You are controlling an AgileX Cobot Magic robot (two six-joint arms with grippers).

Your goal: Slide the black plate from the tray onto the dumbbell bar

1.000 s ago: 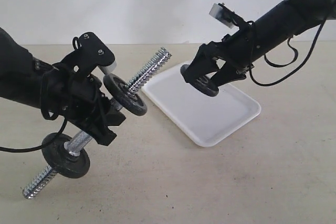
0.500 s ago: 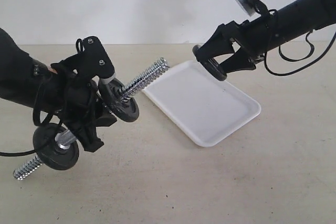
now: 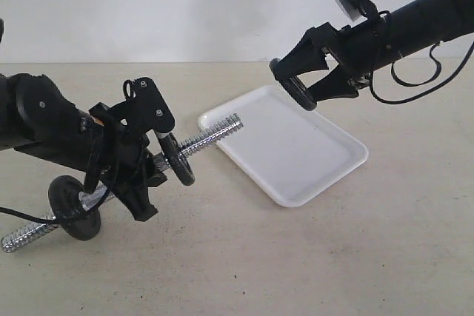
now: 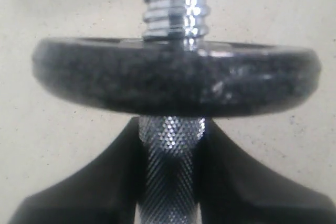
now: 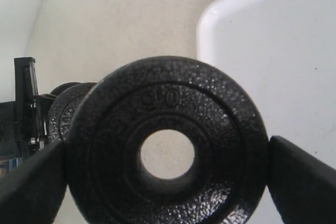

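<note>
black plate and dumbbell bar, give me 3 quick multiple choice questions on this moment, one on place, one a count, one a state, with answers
1. Where is the black plate?
a) in the air, clamped in the right gripper
b) lying flat in the tray
c) lying on the table

2. How many discs sit on the dumbbell bar?
a) none
b) one
c) two

3. What state is the left gripper in?
a) open, off the bar
b) shut on the bar's knurled grip
c) shut on a disc's rim

Answers:
1 a, the exterior view shows it between the fingers, clear of the tray.
2 c, one disc sits beside the left gripper and another nearer the bar's other end.
3 b, the left wrist view shows both fingers against the knurled shaft.
</note>
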